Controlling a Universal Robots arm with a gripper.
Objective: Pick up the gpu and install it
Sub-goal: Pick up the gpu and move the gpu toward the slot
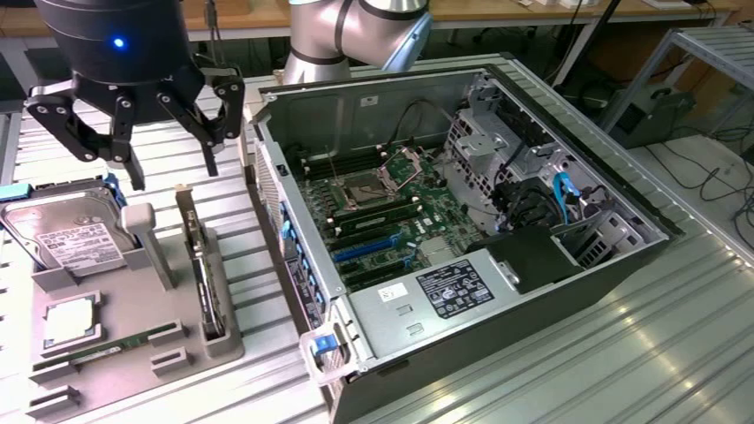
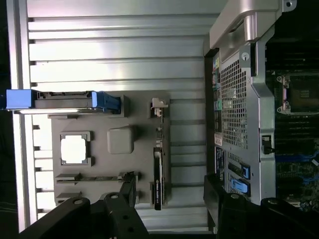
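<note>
Work surface: a silver ribbed metal table (image 1: 659, 353) of parallel slats, extending across the whole area. Bright light reflects in streaks along the slats toward the exterior view's right. Behind it, a light brown wooden workbench (image 1: 507, 11) spans the far edge. On the exterior view's right stands a grey metal frame rack (image 1: 707, 40). Loose black cables (image 1: 721, 181) trail over the pale floor (image 1: 683, 155) beside it.

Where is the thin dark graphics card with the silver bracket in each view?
Exterior view: the gpu stands on edge in the grey plastic tray, on the side nearest the open computer case.
Wrist view: the gpu, in the tray slot nearest the case.
Shared landmark: the square silver processor chip in that tray.
</note>
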